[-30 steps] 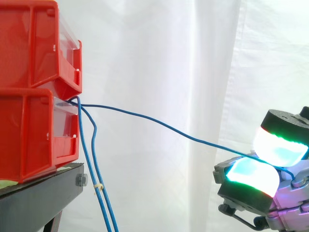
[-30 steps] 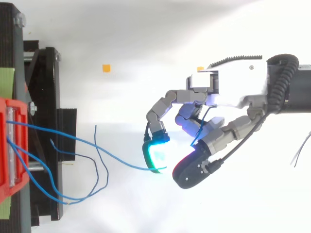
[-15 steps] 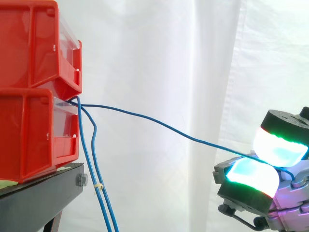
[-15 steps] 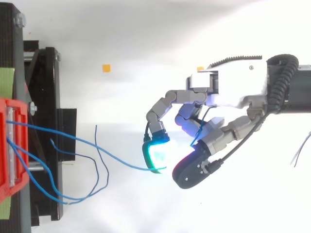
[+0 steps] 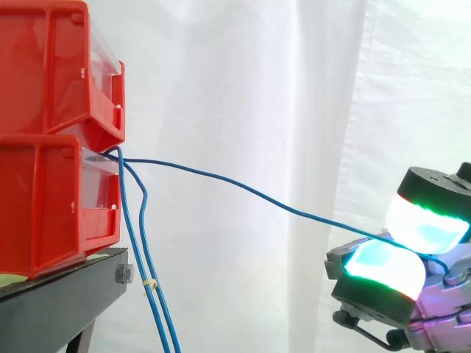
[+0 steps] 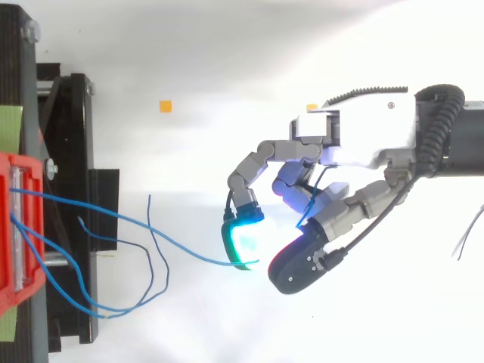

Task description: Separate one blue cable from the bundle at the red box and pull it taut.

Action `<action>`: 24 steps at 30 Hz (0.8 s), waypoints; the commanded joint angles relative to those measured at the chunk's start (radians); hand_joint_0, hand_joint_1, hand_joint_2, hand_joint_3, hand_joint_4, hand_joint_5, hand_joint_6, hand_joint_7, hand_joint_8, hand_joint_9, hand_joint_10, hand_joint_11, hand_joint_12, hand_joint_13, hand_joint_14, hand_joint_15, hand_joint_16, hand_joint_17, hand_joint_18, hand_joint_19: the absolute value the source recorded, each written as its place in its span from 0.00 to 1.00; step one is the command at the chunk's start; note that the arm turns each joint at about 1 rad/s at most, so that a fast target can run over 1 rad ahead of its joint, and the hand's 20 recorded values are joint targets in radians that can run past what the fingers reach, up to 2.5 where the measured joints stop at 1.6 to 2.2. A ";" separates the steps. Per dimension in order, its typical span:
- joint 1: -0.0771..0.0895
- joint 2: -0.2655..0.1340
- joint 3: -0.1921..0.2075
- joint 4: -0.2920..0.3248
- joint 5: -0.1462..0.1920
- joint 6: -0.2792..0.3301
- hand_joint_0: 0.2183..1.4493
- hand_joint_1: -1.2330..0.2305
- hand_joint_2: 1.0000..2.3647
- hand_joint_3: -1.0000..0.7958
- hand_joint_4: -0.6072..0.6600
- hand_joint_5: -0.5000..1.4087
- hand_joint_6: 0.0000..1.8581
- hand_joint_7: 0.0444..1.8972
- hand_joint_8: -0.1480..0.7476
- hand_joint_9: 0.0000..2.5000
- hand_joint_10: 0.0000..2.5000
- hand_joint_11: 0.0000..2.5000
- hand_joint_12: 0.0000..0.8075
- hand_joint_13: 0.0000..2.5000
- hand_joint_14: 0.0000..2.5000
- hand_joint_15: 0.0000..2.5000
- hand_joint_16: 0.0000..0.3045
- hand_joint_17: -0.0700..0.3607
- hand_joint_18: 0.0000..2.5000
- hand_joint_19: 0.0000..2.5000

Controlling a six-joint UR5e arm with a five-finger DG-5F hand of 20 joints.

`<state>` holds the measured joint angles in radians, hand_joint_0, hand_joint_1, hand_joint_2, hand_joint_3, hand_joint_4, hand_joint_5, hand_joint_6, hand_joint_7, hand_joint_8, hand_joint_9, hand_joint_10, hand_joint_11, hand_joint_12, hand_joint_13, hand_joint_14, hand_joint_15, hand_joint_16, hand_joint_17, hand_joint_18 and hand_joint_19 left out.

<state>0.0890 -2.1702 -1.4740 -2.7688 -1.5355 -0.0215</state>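
Inspection finds no change from the frames of one second and half a second ago: hand, cable and bins all stand as they did.

The hand (image 6: 355,147) has its fingers curled, and two glowing pads (image 5: 386,268) are closed on one blue cable (image 5: 243,187), which is pinched between them. In the side view the cable enters between the upper, green-edged pad and the lower, cyan pad. A short blue length beyond the pads appears to be the cable's free end, though this is not clear.

From the pinch the cable rises away from the fingertips in a shallow curve, not a straight line. It reaches the gap between the two stacked red bins (image 5: 51,191), which sit higher than the hand and well apart from it on the fingertip side.

The remaining blue cables (image 5: 151,294) leave the same gap and hang down in front of the black stand (image 5: 59,301), far from the hand. A small white tie (image 5: 149,284) joins them. From above they lie in loose loops between the stand and the fingertips, touching neither the pads nor the held cable near the hand.
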 commanded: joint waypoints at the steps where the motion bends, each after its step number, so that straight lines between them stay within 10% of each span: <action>1: 0.000 0.000 0.000 0.000 0.000 0.000 0.35 0.32 0.02 0.54 0.42 0.18 0.49 0.62 0.45 0.37 0.64 0.55 0.40 0.38 0.57 0.62 0.09 0.30 0.48 0.66; 24: 0.000 0.000 0.000 0.000 0.000 0.000 0.35 0.32 0.02 0.54 0.42 0.18 0.49 0.61 0.46 0.37 0.63 0.55 0.40 0.38 0.56 0.63 0.09 0.31 0.48 0.65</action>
<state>0.0890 -2.1705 -1.4741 -2.7688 -1.5355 -0.0215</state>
